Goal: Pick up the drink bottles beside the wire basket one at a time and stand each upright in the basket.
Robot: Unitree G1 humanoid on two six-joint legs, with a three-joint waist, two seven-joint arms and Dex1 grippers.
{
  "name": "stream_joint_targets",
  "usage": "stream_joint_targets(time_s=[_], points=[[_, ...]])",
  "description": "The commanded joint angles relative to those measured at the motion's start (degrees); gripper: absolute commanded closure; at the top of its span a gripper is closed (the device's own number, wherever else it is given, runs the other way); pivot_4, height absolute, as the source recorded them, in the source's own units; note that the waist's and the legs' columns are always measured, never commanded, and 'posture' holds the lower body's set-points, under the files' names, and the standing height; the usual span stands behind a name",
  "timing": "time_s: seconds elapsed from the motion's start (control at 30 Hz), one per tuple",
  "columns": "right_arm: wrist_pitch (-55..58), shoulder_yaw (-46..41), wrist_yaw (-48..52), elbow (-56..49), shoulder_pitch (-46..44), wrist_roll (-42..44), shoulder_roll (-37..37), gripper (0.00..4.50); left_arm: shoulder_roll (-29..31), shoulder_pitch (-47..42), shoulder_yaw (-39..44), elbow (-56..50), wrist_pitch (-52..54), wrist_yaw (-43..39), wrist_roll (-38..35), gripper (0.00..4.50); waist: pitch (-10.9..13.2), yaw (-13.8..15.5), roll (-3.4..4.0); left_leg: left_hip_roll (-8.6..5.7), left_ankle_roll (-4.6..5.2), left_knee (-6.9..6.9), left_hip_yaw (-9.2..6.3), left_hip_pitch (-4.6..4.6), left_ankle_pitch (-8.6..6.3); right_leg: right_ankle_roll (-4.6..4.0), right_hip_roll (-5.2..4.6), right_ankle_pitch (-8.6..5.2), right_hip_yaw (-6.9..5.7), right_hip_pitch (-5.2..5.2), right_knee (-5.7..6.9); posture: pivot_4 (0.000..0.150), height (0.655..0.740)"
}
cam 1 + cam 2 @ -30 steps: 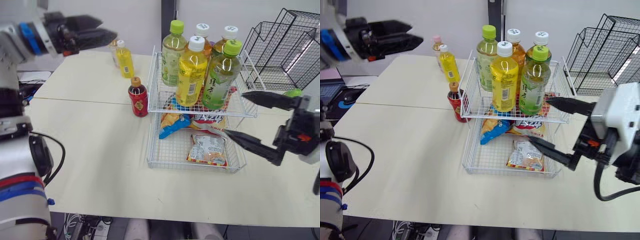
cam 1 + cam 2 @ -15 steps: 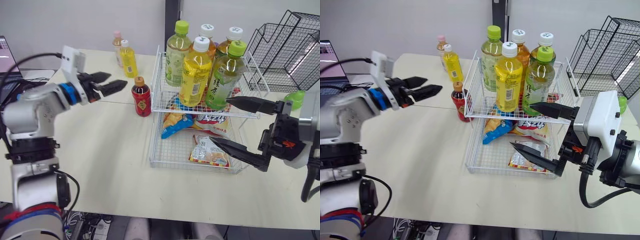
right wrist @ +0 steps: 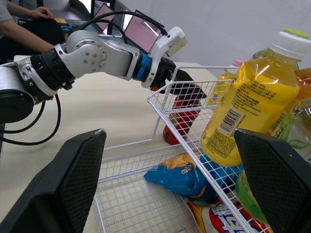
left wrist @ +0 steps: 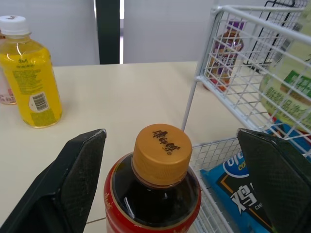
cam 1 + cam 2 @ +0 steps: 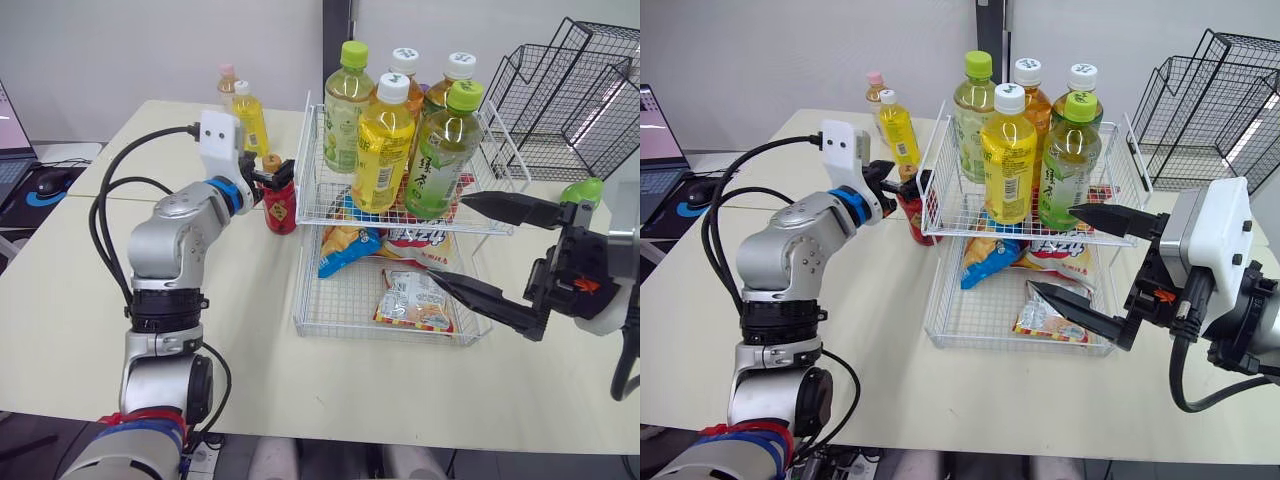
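The left gripper (image 5: 272, 178) is spread wide around the red bottle (image 4: 153, 194). Its cap sits between the fingers (image 4: 80, 170) with a gap on each side. The wire basket (image 4: 228, 53) crowds one finger, and bare table (image 4: 121, 97) lies beyond the other. The right gripper (image 5: 1051, 248) gapes empty at the basket's front. The right wrist view adds a seated person (image 3: 19, 19). Five bottles (image 5: 385, 140) stand in the upper tier, and two small bottles (image 5: 250, 120) stand past the fingertips.

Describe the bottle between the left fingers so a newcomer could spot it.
Find the two-tier white wire basket on the table. Just outside its left side stands a short bottle. It alone is red with a tan cap; the loose bottle behind it is yellow.
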Motion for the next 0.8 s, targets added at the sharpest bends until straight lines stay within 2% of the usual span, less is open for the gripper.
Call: stream_joint_targets(time_s=[0.03,0.1,0.2,0.47,0.63,0.8], points=[[-0.6,-1.5,-0.6,-0.6,-0.5,1.2,-0.6,0.0,-0.3,-1.9,-1.4,0.5,-3.1,1.5,2.1,0.02,0.0,0.0,0.0,0.0,0.0,0.0,0.01,0.0,0.0,0.0,-0.01,0.0,0.0,0.0,0.0,0.15,0.73],[-0.6,-1.7,-0.7,-0.7,-0.3,1.5,-0.6,0.0,-0.7,-2.1,-2.1,1.7,-4.6,1.7,2.8,0.02,0.0,0.1,0.0,-0.01,0.0,0.0,0.03,0.0,0.0,0.0,-0.01,0.0,0.0,0.01,-0.01,0.15,0.73],[-0.6,-1.6,-1.1,-0.7,-0.4,2.0,-0.8,0.0,-1.0,-2.5,-2.8,3.8,-6.7,1.8,3.8,0.62,0.0,0.0,0.0,-0.01,0.0,0.0,0.04,0.0,0.0,0.0,-0.01,0.0,0.01,0.0,-0.01,0.15,0.73],[-0.7,-2.1,-1.6,-0.7,-0.3,2.6,-1.0,0.0,-2.7,-4.0,-3.7,7.3,-11.1,2.2,5.1,3.13,0.0,0.1,0.0,-0.03,0.0,0.0,0.1,-0.01,0.0,0.0,-0.01,0.0,0.0,0.0,-0.02,0.15,0.73],[-0.4,-4.2,-1.5,-1.0,1.0,3.0,-1.0,0.0,-0.6,-2.1,-2.8,2.5,-10.1,1.0,4.5,3.14,0.0,0.1,-0.01,-0.02,0.0,-0.02,0.09,-0.03,0.0,0.0,-0.02,0.0,-0.01,0.0,-0.04,0.15,0.73],[0.5,-7.6,-1.9,-2.5,4.0,4.2,-1.2,0.0,5.5,-3.9,-2.0,0.0,-8.0,-5.4,2.2,3.14,0.0,0.0,-0.01,0.01,-0.01,-0.05,0.08,-0.03,0.0,0.0,0.01,0.0,-0.01,-0.04,-0.04,0.15,0.73]])
